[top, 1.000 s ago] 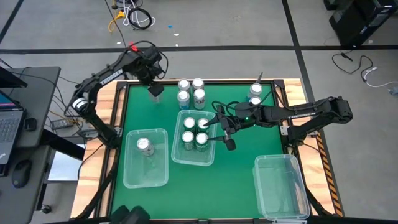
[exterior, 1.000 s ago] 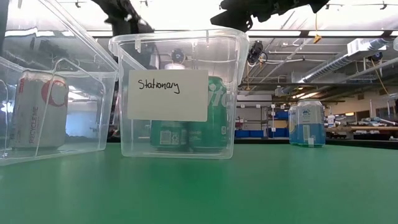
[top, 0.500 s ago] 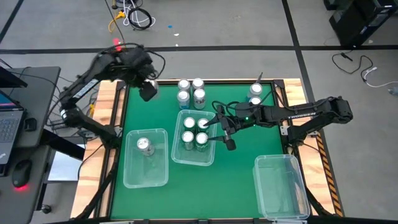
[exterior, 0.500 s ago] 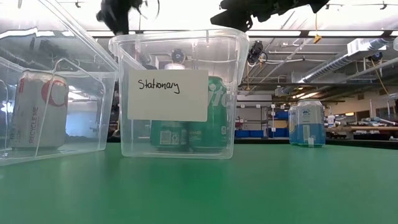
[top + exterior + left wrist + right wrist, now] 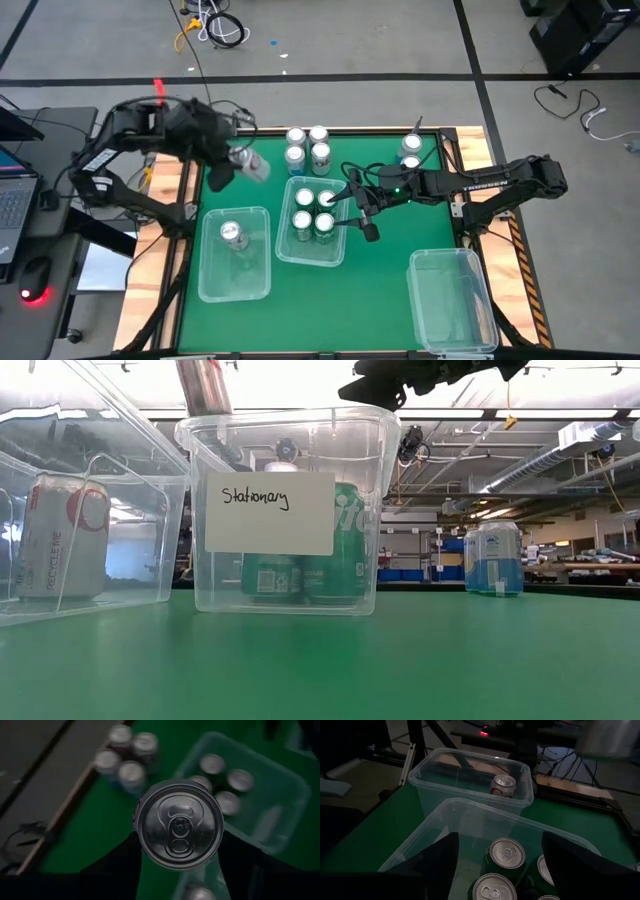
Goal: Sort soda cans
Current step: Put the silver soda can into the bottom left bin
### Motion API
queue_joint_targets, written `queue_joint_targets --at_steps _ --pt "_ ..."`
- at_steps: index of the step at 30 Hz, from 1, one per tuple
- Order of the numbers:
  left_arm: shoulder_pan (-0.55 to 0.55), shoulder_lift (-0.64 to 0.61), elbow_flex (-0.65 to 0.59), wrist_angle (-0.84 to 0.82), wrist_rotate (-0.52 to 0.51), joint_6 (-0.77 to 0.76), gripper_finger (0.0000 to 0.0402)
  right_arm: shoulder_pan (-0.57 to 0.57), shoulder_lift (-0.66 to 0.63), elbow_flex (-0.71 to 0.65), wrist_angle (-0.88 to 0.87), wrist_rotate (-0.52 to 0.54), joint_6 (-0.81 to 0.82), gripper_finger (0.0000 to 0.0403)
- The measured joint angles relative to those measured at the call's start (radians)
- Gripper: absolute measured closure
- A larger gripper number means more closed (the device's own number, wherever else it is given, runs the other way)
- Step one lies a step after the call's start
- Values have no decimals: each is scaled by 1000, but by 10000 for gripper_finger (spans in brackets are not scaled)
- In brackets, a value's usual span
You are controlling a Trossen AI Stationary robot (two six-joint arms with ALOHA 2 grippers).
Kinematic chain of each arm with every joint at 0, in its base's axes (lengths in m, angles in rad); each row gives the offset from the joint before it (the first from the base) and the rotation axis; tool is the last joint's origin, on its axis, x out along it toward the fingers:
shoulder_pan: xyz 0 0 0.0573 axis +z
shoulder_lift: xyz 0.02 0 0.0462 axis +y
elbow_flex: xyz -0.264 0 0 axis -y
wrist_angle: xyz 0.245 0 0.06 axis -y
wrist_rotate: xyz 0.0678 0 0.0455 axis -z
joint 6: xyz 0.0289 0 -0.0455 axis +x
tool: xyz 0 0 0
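My left gripper (image 5: pixel 232 166) is shut on a silver-sided soda can (image 5: pixel 248 164), in the air over the table's far left part, beside the left bin (image 5: pixel 213 283). That bin holds one white can (image 5: pixel 232 233). The middle bin (image 5: pixel 336 255) holds several green cans (image 5: pixel 506 854). My right gripper (image 5: pixel 359 211) hangs open over that bin's right side, its fingers (image 5: pixel 440 865) above the green cans. More cans (image 5: pixel 307 146) stand upright at the far edge. Two blue ones (image 5: pixel 411 152) stand far right. My left gripper pinches the can by its side wall (image 5: pixel 220 847), one finger (image 5: pixel 125 857) on each side. The can's shiny top (image 5: pixel 180 825) faces the wrist camera, so the can lies along the fingers. It is lifted clear of the table and tilted (image 5: pixel 205 385).
An empty clear bin (image 5: pixel 452 300) sits at the near right corner. The middle bin carries a label reading "Stationary" (image 5: pixel 268 510). Bare green mat (image 5: pixel 375 300) lies between the middle and right bins. Wooden rails (image 5: pixel 176 180) edge the table.
My left arm has swung out toward the table's left and turned its gripper. The can it holds has gone from near the far-edge cluster a little toward the near edge and now lies tilted, higher above the mat. My right arm has kept still.
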Motion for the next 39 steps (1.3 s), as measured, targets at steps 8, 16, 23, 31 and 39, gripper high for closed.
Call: queue_joint_targets --at_steps 8,16,23,31,39 --pt "-211 3 -48 2 43 -151 184 0 0 0 0 0 0 129" --pt "-427 4 -155 3 71 -398 184 0 0 0 0 0 0 131" --pt "-629 4 -244 5 74 -673 184 0 0 0 2 0 0 128" --pt "-808 4 -393 5 62 -923 184 0 0 0 2 0 0 128" --pt "-882 4 -562 64 25 -1036 184 0 0 0 2 0 0 130"
